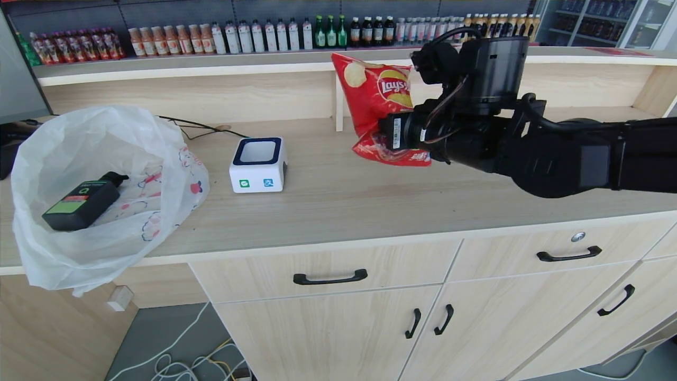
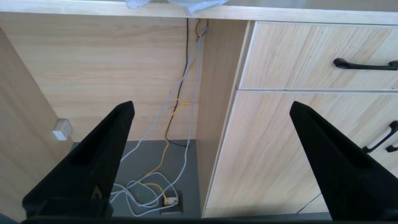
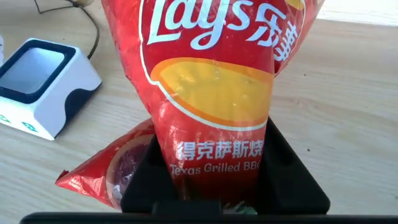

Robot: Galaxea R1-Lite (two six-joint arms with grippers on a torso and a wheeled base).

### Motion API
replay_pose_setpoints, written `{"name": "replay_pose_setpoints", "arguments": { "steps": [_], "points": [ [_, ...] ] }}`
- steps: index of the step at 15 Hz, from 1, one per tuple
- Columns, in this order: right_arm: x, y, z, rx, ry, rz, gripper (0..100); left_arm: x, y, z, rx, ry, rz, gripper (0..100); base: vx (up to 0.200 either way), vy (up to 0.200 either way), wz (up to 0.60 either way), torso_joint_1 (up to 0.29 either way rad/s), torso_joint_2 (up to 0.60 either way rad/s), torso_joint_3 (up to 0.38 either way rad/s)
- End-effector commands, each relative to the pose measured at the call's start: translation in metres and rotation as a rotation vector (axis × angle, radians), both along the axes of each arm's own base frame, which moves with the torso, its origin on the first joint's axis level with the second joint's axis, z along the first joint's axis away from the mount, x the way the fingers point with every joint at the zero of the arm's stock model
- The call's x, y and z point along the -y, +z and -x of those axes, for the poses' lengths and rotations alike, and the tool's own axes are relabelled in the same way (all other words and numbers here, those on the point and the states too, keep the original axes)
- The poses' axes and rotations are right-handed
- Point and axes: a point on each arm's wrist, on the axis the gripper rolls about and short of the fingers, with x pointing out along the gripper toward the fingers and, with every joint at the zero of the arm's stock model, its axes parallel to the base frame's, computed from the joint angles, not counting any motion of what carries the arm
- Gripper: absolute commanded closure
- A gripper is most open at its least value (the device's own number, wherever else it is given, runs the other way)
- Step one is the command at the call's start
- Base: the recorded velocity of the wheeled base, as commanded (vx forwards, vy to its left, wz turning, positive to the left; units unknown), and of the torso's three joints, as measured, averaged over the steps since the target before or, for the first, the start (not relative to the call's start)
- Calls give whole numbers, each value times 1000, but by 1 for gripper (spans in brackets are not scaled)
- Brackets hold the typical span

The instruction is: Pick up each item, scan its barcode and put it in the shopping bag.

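As seen from the head, shows a counter (image 1: pixel 338 201) of pale wood, with drawers (image 1: pixel 328 264) and doors (image 1: pixel 328 328) below, each with a black handle (image 1: pixel 330 277). Rises at the back to a ledge (image 1: pixel 211 66) of the same wood; behind that, rows of bottles (image 1: pixel 317 32). Near the left end of the counter, a thin white shopping bag (image 1: pixel 106 132), mouth open, lower part hanging over the front edge, with a dark bottle (image 1: pixel 82 203) lying inside. Right of the shopping bag and apart from it, a small white scanner (image 1: pixel 258 165) with a dark-rimmed window on top. Behind the scanner, a thin black cable (image 1: pixel 195 127) on the wood. On the grey floor (image 1: pixel 158 328) below, loose white and yellow wires (image 2: pixel 155 180).

Hard to make out: a dark thing (image 1: pixel 5 153) cut off at the left edge of the head view, behind the shopping bag. Lower middle of the chip bag (image 1: pixel 378 100) covered by the right gripper (image 1: pixel 407 135); top cut off in the right wrist view. Cannot tell where the barcode sits.

Holds the chip bag upright in the air above the counter, right of the scanner and well apart from it. Red, glossy, with yellow chips printed on the front; bottom end crumpled and bent sideways under the fingers (image 3: pixel 283 168). Right gripper pinching the chip bag at its lower part, one finger on each side. Left gripper (image 2: pixel 210 109) low, below the counter edge, facing the drawers, fingers spread wide, with the wires seen between them.
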Motion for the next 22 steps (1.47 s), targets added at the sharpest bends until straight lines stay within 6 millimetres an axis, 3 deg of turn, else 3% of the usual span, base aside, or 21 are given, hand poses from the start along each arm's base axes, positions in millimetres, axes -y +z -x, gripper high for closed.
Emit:
{"name": "replay_pose_setpoints", "arguments": {
  "steps": [1, 3, 5, 9, 12, 15, 22],
  "points": [
    [10, 18, 44, 65, 22, -82, 100, 0, 0, 0, 0, 0, 0, 0, 0, 0, 0, 0, 0, 0],
    [20, 15, 71, 92, 44, -106, 100, 0, 0, 0, 0, 0, 0, 0, 0, 0, 0, 0, 0, 0],
    [38, 14, 121, 125, 100, -135, 100, 0, 0, 0, 0, 0, 0, 0, 0, 0, 0, 0, 0, 0],
    [85, -16, 193, 125, 154, -145, 100, 0, 0, 0, 0, 0, 0, 0, 0, 0, 0, 0, 0, 0],
    [101, -33, 213, 102, 166, -180, 100, 0, 0, 0, 0, 0, 0, 0, 0, 0, 0, 0, 0, 0],
    [107, -56, 220, 85, 197, -158, 100, 0, 0, 0, 0, 0, 0, 0, 0, 0, 0, 0, 0, 0],
    [104, -49, 225, 149, 292, -209, 100, 0, 0, 0, 0, 0, 0, 0, 0, 0, 0, 0, 0, 0]
  ]
}}
